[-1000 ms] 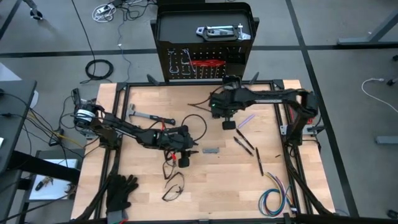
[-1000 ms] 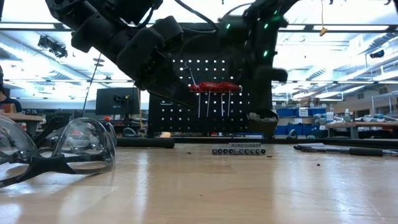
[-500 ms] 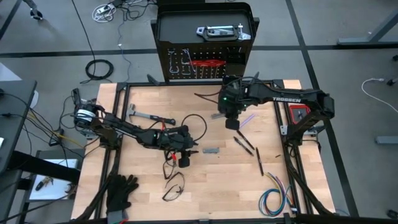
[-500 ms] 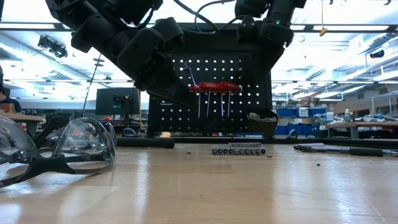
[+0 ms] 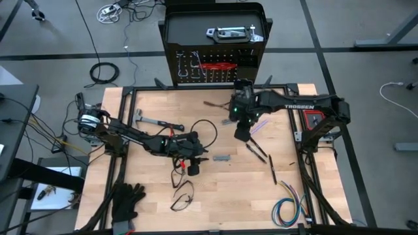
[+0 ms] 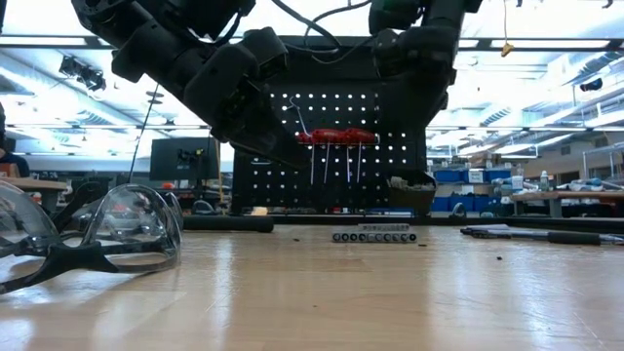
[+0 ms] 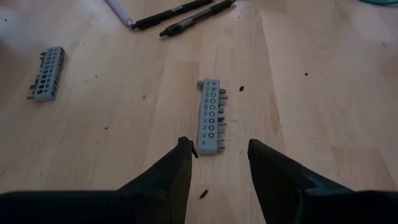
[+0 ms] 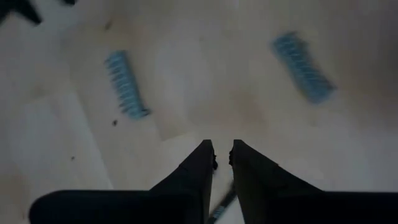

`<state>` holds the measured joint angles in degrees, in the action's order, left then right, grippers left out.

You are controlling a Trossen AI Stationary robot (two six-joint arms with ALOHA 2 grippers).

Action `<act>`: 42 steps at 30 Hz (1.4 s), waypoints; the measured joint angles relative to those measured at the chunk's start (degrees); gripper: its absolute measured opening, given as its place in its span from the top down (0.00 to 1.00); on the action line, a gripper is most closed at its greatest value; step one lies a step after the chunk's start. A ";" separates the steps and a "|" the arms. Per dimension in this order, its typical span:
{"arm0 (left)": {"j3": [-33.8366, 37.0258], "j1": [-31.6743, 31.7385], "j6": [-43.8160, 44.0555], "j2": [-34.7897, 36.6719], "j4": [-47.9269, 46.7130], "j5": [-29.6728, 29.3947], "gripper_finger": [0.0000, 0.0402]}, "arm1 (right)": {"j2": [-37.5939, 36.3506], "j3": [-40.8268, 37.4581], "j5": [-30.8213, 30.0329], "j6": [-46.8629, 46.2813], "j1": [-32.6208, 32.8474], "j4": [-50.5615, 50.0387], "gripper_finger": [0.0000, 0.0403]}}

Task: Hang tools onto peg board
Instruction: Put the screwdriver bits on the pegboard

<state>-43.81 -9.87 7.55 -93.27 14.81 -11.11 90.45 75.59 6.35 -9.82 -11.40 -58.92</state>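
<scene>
Left pincer [image 7: 219, 163] hovers with fingers apart over a grey bit holder [image 7: 211, 116] at the tabletop [image 5: 228, 189] centre; right pincer [image 5: 242, 132], fingers narrowly parted and empty, hangs at one o'clock below the peg board [image 5: 215, 65] at twelve.

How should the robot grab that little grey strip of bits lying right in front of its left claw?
Probably from straight above, fingers across its narrow width near the middle. The grey bit strip lies flat on the table, long and thin, pointing away from the open left gripper, which hovers above and just short of its near end.
</scene>
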 joint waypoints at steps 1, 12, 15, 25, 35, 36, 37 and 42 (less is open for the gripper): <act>0.00 0.00 0.00 0.00 0.01 0.00 0.61 | 0.19 -0.76 -0.04 -0.09 1.32 1.19 0.83; 0.53 -0.98 -0.42 8.20 -7.84 -7.43 0.61 | 7.86 -5.40 -5.65 3.81 15.20 21.52 0.58; 3.25 -1.53 -1.81 12.14 -6.36 -11.42 0.61 | 10.44 -5.39 -6.81 2.77 15.87 22.02 0.48; 14.32 -1.60 -2.62 18.18 1.68 -21.04 0.61 | 15.58 -6.67 -6.93 0.76 15.90 25.27 0.25; 18.13 -0.47 -0.30 23.10 0.73 -28.92 0.61 | 17.73 -9.73 -10.01 0.95 17.83 28.39 0.27; 18.19 -0.36 0.23 23.00 1.21 -30.42 0.61 | 18.09 -10.24 -9.78 0.86 18.10 29.43 0.29; 18.79 -0.35 0.58 23.41 0.62 -31.76 0.61 | 18.49 -10.65 -10.00 0.92 18.33 30.18 0.30; 18.97 -0.35 0.99 24.66 1.04 -32.48 0.61 | 20.87 -11.35 -9.02 0.84 18.46 31.25 0.42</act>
<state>-24.84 -10.22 8.54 -68.62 15.85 -43.60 111.32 64.24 -2.67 -8.98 7.05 -27.67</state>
